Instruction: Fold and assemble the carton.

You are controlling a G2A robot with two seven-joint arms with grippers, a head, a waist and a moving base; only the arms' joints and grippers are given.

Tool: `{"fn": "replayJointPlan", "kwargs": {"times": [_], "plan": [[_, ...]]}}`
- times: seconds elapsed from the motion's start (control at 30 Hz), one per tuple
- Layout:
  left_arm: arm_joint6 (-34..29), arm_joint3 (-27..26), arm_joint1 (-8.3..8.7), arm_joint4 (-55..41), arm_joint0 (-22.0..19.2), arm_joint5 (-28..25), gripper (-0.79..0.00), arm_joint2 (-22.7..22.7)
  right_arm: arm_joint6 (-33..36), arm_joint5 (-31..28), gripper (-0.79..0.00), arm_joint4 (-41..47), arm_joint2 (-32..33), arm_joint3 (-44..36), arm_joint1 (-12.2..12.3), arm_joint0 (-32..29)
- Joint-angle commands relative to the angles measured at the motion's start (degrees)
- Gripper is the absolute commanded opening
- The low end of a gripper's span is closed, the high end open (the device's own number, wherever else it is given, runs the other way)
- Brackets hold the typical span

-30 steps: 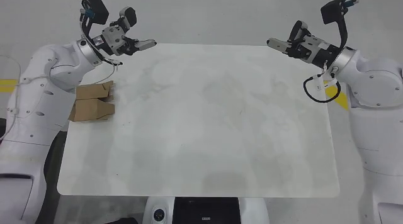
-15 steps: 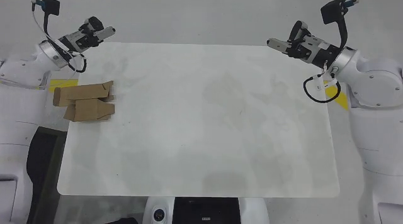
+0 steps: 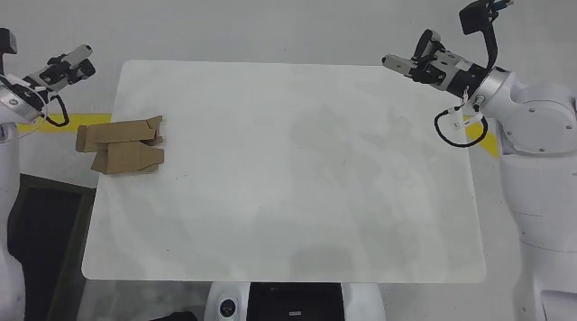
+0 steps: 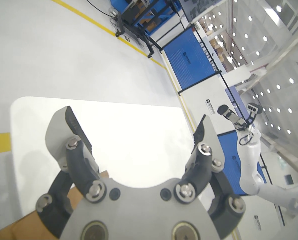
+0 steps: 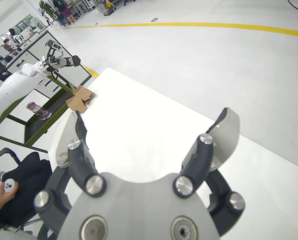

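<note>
You're holding both claws spread wide and empty, probably readying for a first grab. The carton (image 3: 122, 147) is lying flat, not yet assembled, at the table's (image 3: 288, 186) left edge. Your left claw (image 3: 77, 58) is hovering off the table beyond the far-left corner, near the carton. Your right claw (image 3: 397, 62) is hanging well apart, over the far-right corner.

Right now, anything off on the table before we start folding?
Yes: the flat cardboard sits at the table's left edge, part of it hanging off, its two pieces stacked askew. A nudge might tip it off. The left gripper and right gripper are both open, empty and apart from it.
</note>
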Motion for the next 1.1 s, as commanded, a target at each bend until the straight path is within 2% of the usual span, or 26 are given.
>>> {"fn": "replayJointPlan", "kwargs": {"times": [0.0,0.27,0.43,0.93,1.07], "plan": [[1.12,2.53,0.55,1.49,-0.13,1.01,0.0,-0.96,0.0,0.0,0.0,0.0,0.0,0.0,0.0,0.0],[4.87,10.32,3.03,6.85,0.25,4.34,0.0,-4.48,0.0,0.0,0.0,0.0,0.0,0.0,0.0,0.0],[6.69,12.9,4.0,11.63,1.12,6.97,0.0,-4.48,0.0,0.0,0.0,0.0,0.0,0.0,0.0,0.0],[-0.54,14.24,2.71,16.25,2.27,15.86,0.0,0.65,0.0,0.0,0.0,0.0,0.0,0.0,0.0,0.0],[-1.51,14.94,2.65,17.58,2.06,16.52,0.0,1.43,0.0,0.0,0.0,0.0,0.0,0.0,0.0,0.0]]}}
